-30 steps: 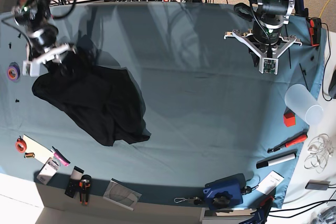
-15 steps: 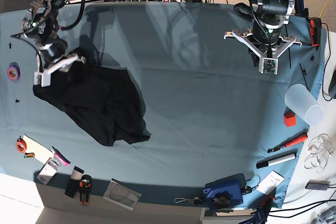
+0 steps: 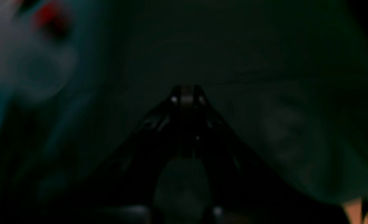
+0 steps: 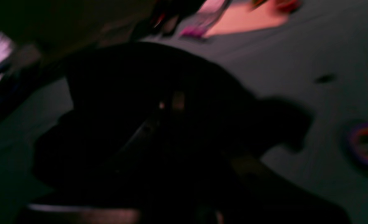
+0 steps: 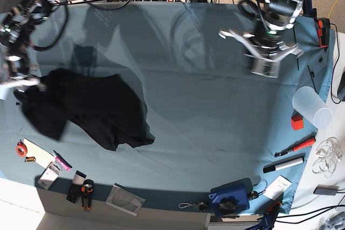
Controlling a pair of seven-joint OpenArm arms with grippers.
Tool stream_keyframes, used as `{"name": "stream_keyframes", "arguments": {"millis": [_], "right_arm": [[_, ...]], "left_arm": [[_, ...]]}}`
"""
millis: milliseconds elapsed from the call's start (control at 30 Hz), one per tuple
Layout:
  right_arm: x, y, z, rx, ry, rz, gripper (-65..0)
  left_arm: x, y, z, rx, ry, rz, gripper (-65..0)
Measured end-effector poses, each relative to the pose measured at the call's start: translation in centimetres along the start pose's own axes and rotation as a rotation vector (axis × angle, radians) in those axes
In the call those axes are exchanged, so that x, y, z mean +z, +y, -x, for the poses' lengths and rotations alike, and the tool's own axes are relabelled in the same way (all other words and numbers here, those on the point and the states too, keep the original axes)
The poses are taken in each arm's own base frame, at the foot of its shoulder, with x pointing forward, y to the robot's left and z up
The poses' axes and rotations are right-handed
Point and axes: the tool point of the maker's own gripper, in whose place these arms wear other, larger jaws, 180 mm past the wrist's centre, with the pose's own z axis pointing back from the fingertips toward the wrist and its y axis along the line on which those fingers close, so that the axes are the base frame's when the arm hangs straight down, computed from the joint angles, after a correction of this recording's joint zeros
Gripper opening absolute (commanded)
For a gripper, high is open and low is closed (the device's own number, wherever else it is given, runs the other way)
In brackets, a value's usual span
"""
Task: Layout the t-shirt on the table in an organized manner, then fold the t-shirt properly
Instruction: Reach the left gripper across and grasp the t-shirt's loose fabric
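The t-shirt lies crumpled near the table's edge, nothing folded yet (hardly begun). The right gripper pinches its edge; the left gripper, far across, is pressed together, empty.

The shirt I hold is soft, matt black cloth, hanging in limp folds. The table wears smooth, matt teal cloth with faint creases. My left pincer shows pale plastic struts around dark, slightly glossy housing. Off to the side, the cup looks like frosted, translucent plastic, and the block beside it is matt red.
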Motion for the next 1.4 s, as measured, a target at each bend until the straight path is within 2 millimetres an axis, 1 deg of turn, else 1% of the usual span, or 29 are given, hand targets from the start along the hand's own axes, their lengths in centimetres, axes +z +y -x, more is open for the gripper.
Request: {"name": "stream_keyframes", "arguments": {"millis": [100, 167, 267, 333, 367, 400, 467, 500, 533, 600, 633, 733, 767, 833, 900, 1000, 1100, 1200, 1300, 1400], "right_arm": [[0.7, -1.8, -1.5, 0.023, -0.025, 0.044, -65.0], [1.1, -2.6, -2.2, 0.04, -0.036, 0.069, -65.0], [1.2, -3.3, -2.3, 0.034, -0.04, 0.087, -65.0], [1.0, -4.0, -1.7, 0.018, -0.028, 0.097, -65.0], [0.9, -4.3, -1.3, 0.003, -0.021, 0.099, -65.0], [0.7, -4.6, -0.8, -0.014, -0.011, 0.102, -65.0], [0.3, -5.3, 0.2, -0.04, 0.005, 0.111, -65.0], [0.2, -5.6, 0.7, -0.052, 0.013, 0.115, -65.0], [0.1, -5.7, 1.0, -0.059, 0.02, 0.117, -65.0], [0.1, -5.9, 1.2, -0.067, 0.025, 0.12, -65.0], [0.1, -5.9, 1.2, -0.066, 0.024, 0.119, -65.0], [0.1, -6.0, 1.0, -0.055, 0.017, 0.128, -65.0], [0.1, -6.1, 1.1, -0.053, 0.019, 0.13, -65.0], [0.1, -6.1, 1.1, -0.053, 0.019, 0.131, -65.0], [0.1, -6.1, 1.1, -0.053, 0.019, 0.13, -65.0], [0.1, -6.1, 1.1, -0.053, 0.023, 0.13, -65.0], [0.1, -6.0, 1.8, -0.058, 0.057, 0.127, -65.0], [0.1, -5.2, 2.4, -0.044, 0.094, 0.08, -65.0], [0.1, -5.1, 2.4, -0.042, 0.092, 0.078, -65.0], [0.1, -5.1, 2.4, -0.042, 0.093, 0.078, -65.0]], "left_arm": [[0.2, -2.5, -1.8, -0.075, -0.105, 0.135, -65.0], [0.3, -3.3, -2.4, -0.102, -0.131, 0.182, -65.0], [0.1, -3.5, -3.8, -0.121, -0.173, 0.203, -65.0], [-0.3, -3.3, -4.9, -0.126, -0.21, 0.199, -65.0], [-0.8, -3.4, -5.2, -0.115, -0.23, 0.21, -65.0], [-1.8, -3.6, -4.6, -0.1, -0.215, 0.227, -65.0], [-3.8, -4.1, -2.7, -0.096, -0.145, 0.248, -65.0], [-4.5, -4.6, -2.3, -0.094, -0.135, 0.268, -65.0], [-5.1, -5.3, -2.1, -0.093, -0.133, 0.294, -65.0], [-6.2, -7.0, -2.5, -0.104, -0.139, 0.35, -65.0], [-6.5, -7.8, -2.9, -0.113, -0.148, 0.375, -62.0], [-6.9, -10.5, -4.0, -0.143, -0.174, 0.446, -45.5], [-6.9, -11.3, -4.6, -0.143, -0.187, 0.459, -41.9], [-7.1, -12.5, -6.0, -0.145, -0.221, 0.456, -40.7], [-7.5, -13.1, -7.4, -0.152, -0.25, 0.41, -40.7], [-8.1, -14.3, -8.4, -0.237, -0.275, 0.398, -40.7], [-9.4, -16.0, -8.3, -0.363, -0.267, 0.445, -40.7], [-11.2, -18.0, -7.0, -0.485, -0.238, 0.522, -40.7], [-13.3, -19.0, -6.2, -0.562, -0.224, 0.571, -40.7], [-14.5, -20.0, -6.5, -0.652, -0.219, 0.618, -40.7]]}}
